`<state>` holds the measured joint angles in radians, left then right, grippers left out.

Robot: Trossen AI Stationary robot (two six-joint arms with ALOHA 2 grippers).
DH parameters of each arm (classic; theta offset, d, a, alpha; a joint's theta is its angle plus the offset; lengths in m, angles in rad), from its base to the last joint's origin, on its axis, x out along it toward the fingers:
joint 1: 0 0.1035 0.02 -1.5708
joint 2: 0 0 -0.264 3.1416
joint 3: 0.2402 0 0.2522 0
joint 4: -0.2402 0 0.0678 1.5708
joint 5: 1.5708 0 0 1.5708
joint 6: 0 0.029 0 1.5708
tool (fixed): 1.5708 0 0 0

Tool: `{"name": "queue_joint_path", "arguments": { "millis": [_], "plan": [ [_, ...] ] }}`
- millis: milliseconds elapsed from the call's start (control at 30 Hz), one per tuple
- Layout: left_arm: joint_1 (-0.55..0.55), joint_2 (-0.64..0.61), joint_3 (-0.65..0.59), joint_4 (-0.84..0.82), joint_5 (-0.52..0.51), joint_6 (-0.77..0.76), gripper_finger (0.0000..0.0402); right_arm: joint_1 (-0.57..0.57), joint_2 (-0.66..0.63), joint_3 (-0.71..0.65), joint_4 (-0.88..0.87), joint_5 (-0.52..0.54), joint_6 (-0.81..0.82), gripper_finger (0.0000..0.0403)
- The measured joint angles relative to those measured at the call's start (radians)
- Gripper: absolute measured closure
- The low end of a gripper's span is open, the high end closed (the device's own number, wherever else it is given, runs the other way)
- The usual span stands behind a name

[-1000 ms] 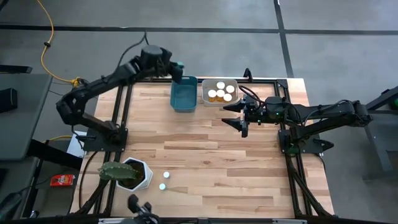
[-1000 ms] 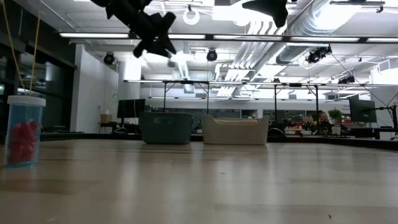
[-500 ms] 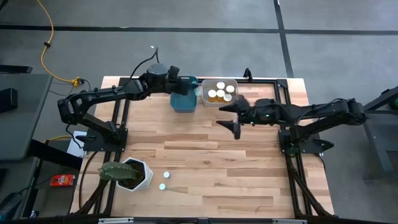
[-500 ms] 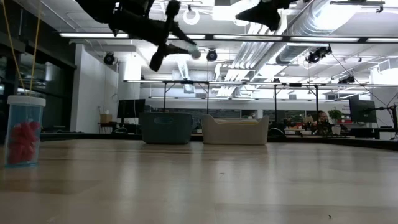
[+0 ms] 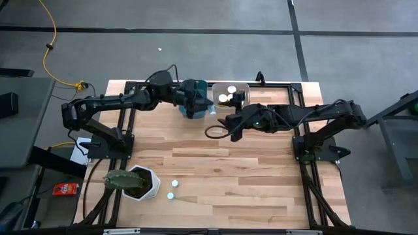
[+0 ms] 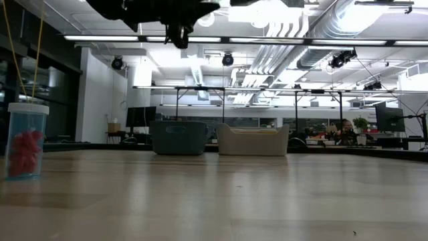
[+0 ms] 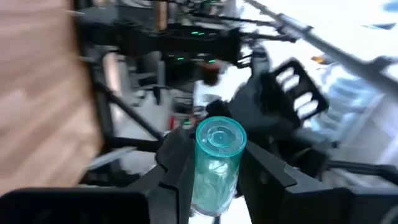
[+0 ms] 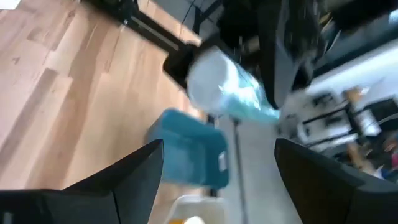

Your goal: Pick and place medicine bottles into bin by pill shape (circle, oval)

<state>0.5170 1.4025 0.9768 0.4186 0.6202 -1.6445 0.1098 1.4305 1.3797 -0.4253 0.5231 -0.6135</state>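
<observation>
Peering at the left gripper (image 7: 216,149), I am seeing its jaws pinching a small bottle (image 7: 219,177) by its sides, round base facing the wrist camera. The bottle's lower end is showing between the fingers. It is looking see-through and bluish-green rather than amber, and I cannot tell what is inside it. Everything beyond those jaws is smearing into blur.

From above, that gripper is hanging over the blue bin (image 5: 189,108) and covering much of it, so the bottle is hard to pick out there.

The right gripper (image 8: 217,146) is pointing at the left one from close by, its jaws standing wide apart with nothing between them. Past them the held bottle is showing slantwise, pale cap end nearest, with the blue bin lying below it.

Just beside the blue bin a pale bin (image 5: 246,87) is holding several capped bottles (image 5: 225,98), white tops up, partly covered by the right arm.

Well away from both pairs of jaws, two loose bottles (image 5: 174,184) are standing near a plant pot (image 5: 151,186), showing only as white dots. At table level one of them (image 6: 27,140) is showing red lumps inside, while both arms are being cut off by the upper edge.
</observation>
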Motion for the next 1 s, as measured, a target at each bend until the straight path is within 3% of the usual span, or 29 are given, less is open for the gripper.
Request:
{"name": "queue_joint_path", "arguments": {
  "millis": [200,433,1000],
  "plan": [
    [-0.025,0.0,0.001,0.14,-0.016,-0.155,0.0302,0.037,0.042,0.1,0.046,0.07,-0.205,0.0103],
    [-0.034,-0.001,0.001,0.17,-0.105,-0.18,0.0302,0.068,0.044,0.117,0.202,0.162,-0.393,0.0103],
    [-0.042,0.0,0.001,0.239,-0.248,-0.151,0.0302,0.054,0.091,0.117,0.226,0.259,-0.376,0.0105]
  ]
}}
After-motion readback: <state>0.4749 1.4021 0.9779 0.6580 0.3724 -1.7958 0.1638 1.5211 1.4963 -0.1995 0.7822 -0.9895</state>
